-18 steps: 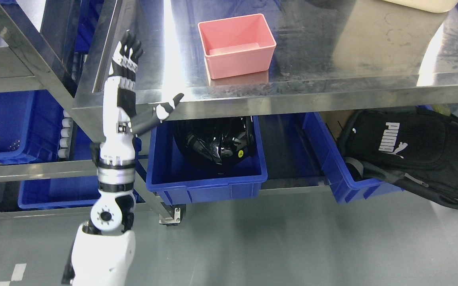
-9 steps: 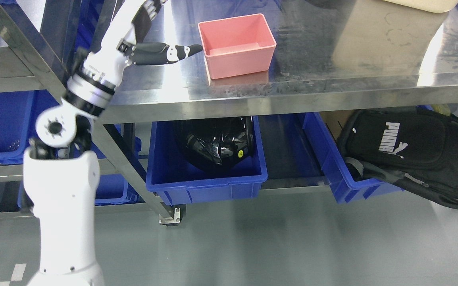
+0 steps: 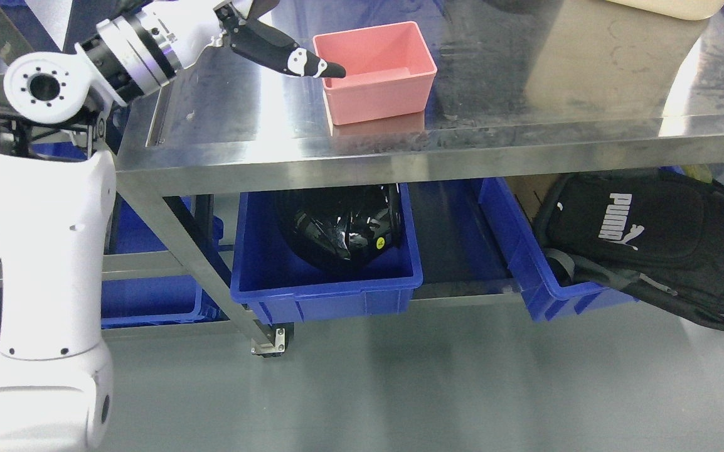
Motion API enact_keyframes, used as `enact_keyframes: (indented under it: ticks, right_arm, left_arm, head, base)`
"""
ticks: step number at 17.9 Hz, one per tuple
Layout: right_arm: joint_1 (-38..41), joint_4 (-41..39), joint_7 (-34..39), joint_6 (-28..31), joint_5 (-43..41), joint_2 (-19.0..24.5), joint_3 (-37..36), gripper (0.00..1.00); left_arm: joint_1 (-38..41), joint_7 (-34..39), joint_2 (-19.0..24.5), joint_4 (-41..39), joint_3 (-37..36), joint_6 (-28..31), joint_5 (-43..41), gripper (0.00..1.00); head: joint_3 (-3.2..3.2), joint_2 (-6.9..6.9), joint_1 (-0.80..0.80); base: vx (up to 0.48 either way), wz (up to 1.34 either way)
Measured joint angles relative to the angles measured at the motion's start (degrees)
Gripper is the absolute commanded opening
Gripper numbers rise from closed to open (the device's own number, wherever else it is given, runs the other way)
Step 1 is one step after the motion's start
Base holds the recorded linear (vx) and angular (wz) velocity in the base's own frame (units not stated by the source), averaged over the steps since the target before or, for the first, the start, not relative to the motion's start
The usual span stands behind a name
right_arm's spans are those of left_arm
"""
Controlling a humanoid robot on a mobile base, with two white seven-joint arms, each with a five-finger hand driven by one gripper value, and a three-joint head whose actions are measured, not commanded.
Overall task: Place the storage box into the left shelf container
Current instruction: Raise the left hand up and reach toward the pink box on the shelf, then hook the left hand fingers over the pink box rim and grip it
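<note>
A small pink open-topped plastic storage box (image 3: 374,69) sits upright on a shiny stainless-steel table top (image 3: 525,94), near its front edge. The robot's white and black left hand (image 3: 274,44) reaches in from the upper left; its thumb tip lies at the box's left rim. The other fingers run off the top of the frame, so whether the hand is open or closing cannot be told. The box looks not yet gripped. To do this step well, the thumb probably belongs inside the left wall with the fingers outside, pinching squarely so the light box does not skid or tip. Blue plastic bins (image 3: 330,276) wait on the shelves below.
</note>
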Motion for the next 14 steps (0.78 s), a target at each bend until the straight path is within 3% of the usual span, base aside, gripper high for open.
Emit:
enact_keyframes:
  ticks: [7,14]
  right_arm:
    - [0.0,0.0,0.0,0.0,0.0,0.0,0.0,1.00]
    - [0.0,0.0,0.0,0.0,0.0,0.0,0.0,1.00]
  left_arm:
    - [-5.7,-5.9,-1.2,9.7,-7.8,0.9,-10.0,0.98]
    - [-8.6,-5.1,-5.6,19.2,-11.0,0.1,-17.9,0.98]
  head:
    - [0.00,0.00,0.00]
    - [0.00,0.00,0.00]
  base:
    - [0.000,0.00]
    - [0.000,0.00]
